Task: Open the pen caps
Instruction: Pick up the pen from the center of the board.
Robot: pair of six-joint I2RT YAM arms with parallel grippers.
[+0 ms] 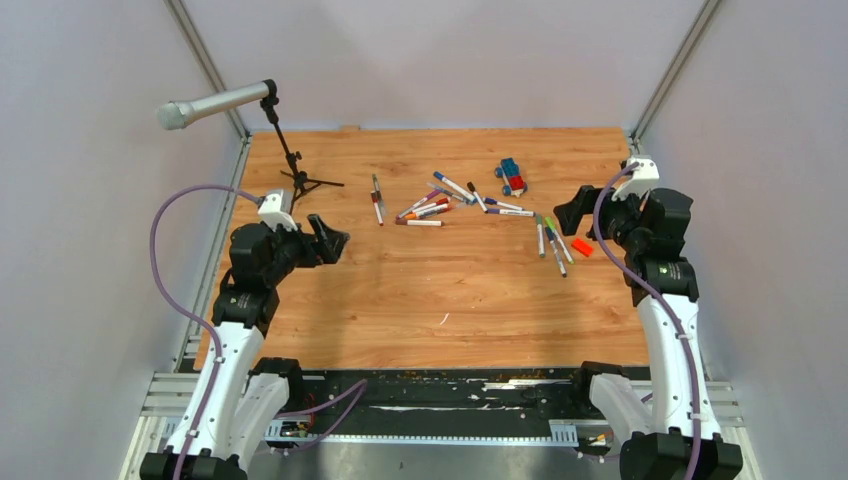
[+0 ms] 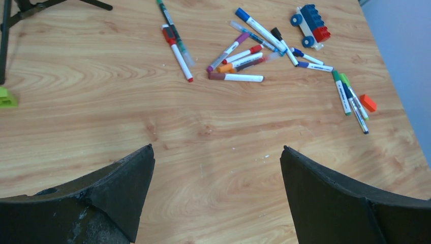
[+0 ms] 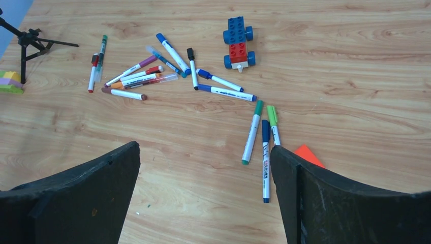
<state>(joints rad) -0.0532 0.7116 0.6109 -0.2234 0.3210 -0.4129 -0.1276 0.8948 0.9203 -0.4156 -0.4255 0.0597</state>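
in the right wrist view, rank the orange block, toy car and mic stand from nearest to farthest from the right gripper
From the right gripper:
1. orange block, just beside one finger
2. blue-and-red toy car, upper middle
3. microphone stand, far upper left

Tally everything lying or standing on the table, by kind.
Pens: 15 (the middle ones overlap, so one more or fewer is possible)
Toy car: 1
Orange block: 1
Microphone stand: 1
Brick bar: 1
Total: 19
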